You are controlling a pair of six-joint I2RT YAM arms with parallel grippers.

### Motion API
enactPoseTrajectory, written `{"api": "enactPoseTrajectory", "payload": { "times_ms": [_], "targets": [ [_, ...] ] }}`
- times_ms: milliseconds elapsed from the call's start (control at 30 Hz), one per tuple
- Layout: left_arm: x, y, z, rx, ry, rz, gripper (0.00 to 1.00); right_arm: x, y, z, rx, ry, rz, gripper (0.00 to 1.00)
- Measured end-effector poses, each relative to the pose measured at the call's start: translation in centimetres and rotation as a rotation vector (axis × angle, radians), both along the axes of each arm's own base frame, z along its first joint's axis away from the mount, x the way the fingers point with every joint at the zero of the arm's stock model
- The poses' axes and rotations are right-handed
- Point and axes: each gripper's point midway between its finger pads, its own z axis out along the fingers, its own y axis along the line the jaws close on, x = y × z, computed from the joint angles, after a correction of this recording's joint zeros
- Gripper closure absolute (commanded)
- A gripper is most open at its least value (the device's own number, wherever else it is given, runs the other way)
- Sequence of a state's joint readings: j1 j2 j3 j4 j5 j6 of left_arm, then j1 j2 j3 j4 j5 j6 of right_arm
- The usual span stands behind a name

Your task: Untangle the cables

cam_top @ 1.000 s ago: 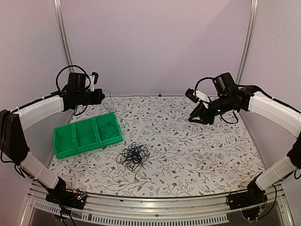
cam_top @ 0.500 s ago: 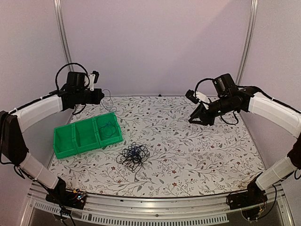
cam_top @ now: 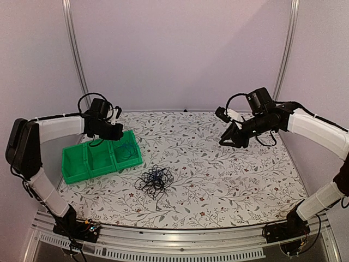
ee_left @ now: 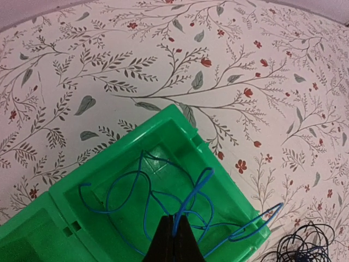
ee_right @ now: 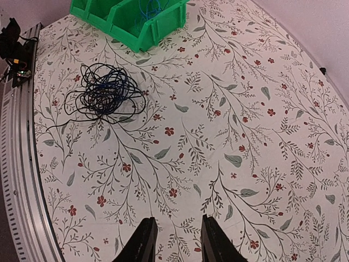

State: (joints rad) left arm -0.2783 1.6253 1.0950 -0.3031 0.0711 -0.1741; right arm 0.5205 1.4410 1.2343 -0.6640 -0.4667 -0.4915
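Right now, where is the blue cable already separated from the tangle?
Top view, left side: blue cable lies in the end compartment of the green bin nearest the tangle, pinched by the left fingers.

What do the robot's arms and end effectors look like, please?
The left arm and right arm have smooth white shells with black joints and wrists. A thick black hose loops over each wrist. The left end effector and right end effector have slim dark fingers.

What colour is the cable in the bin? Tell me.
The cable is blue, clearest in the left wrist view, looped in the green bin.
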Motion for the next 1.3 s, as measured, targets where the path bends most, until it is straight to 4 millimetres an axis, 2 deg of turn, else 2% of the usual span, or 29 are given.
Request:
{"api": "enactPoseTrajectory", "payload": {
  "times_ms": [133, 267, 433, 633, 767, 967, 1100, 1200, 1300],
  "targets": [
    [-0.1, 0.0, -3.5, 0.017, 0.128, 0.025, 1.0, -0.1, 0.0, -0.2, -0.003, 0.005, 0.0, 0.67],
    [-0.2, -0.2, -5.0, 0.025, 0.191, 0.05, 1.0, -0.3, -0.1, -0.5, -0.005, 0.009, 0.001, 0.67],
    [0.1, 0.1, -4.8, 0.06, 0.204, 0.099, 1.0, -0.4, -0.2, -0.8, -0.01, 0.016, 0.001, 0.67],
    [0.1, 2.8, -4.3, 0.19, 0.198, 0.195, 1.0, -0.5, -0.3, -0.9, -0.011, 0.018, 0.002, 0.67],
    [0.4, 3.5, -3.5, 0.235, 0.189, 0.215, 1.0, -0.5, -0.3, -1.0, -0.011, 0.02, 0.003, 0.67],
    [1.5, 1.1, -2.6, 0.225, 0.165, 0.158, 1.0, -0.6, -0.2, -0.9, -0.006, 0.021, 0.007, 0.67],
    [1.6, -0.5, -3.8, 0.222, 0.2, 0.124, 1.0, -0.5, -0.2, -0.9, -0.006, 0.02, 0.006, 0.67],
    [1.1, -0.6, -5.0, 0.233, 0.241, 0.118, 0.98, -0.6, -0.2, -0.9, -0.007, 0.021, 0.007, 0.67],
    [0.6, -0.4, -5.3, 0.239, 0.267, 0.118, 0.89, -0.6, -0.2, -1.2, -0.01, 0.026, 0.007, 0.67]
  ]
}}
